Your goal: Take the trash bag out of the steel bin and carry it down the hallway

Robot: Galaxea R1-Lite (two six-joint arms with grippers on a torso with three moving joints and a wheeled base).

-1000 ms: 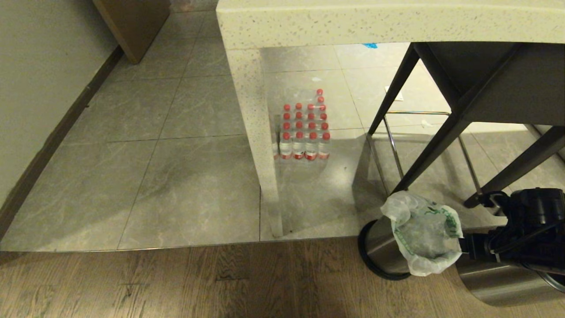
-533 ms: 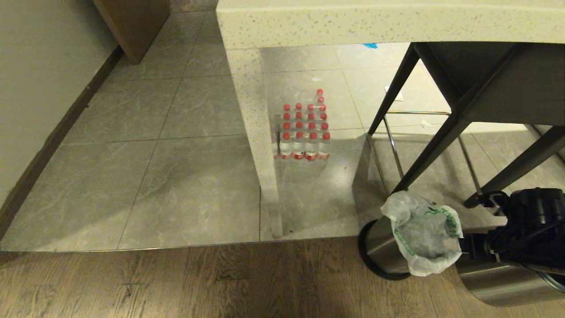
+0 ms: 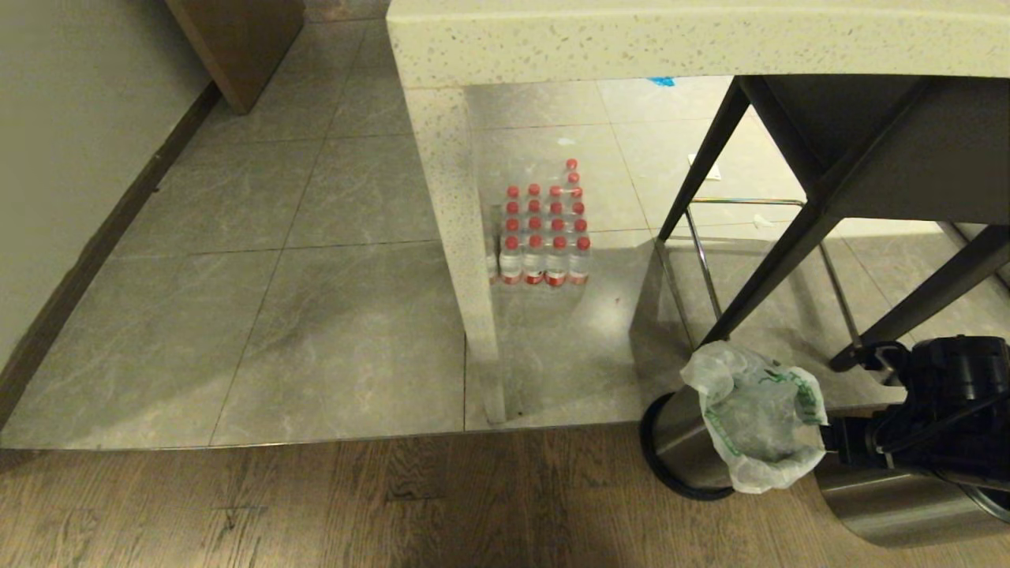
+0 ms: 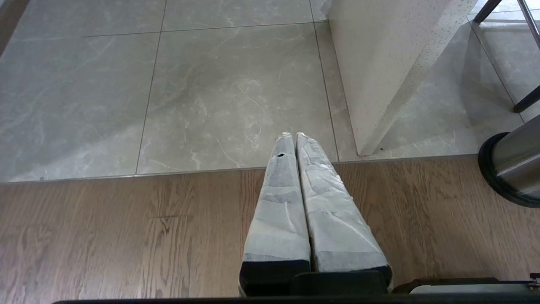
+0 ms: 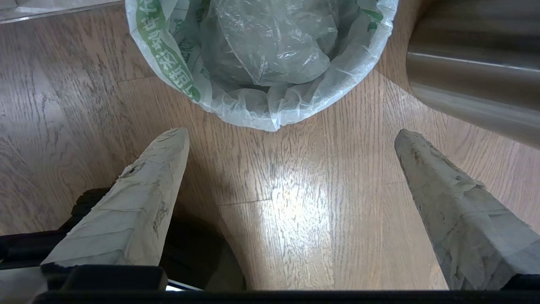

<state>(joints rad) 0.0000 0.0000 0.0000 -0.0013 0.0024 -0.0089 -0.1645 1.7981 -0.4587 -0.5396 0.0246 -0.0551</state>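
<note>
The trash bag (image 3: pixel 757 426) is crinkly white plastic with green lettering; it lines the steel bin (image 3: pixel 680 435) and folds over its rim. The bin stands on the wood floor beside the stool legs. My right arm (image 3: pixel 939 418) reaches in low from the right, just short of the bag. In the right wrist view my right gripper (image 5: pixel 291 133) is open, its fingers wide apart over bare floor, with the bag's folded rim (image 5: pixel 261 105) just ahead and not touched. My left gripper (image 4: pixel 291 136) is shut and empty above the floor, with the steel bin (image 4: pixel 512 160) off to its side.
A second steel bin (image 3: pixel 892 505) stands close by under my right arm. A dark stool (image 3: pixel 797 237) straddles the floor behind the bin. The stone counter's leg (image 3: pixel 465 260) stands to the left, with a pack of red-capped bottles (image 3: pixel 544 237) behind it.
</note>
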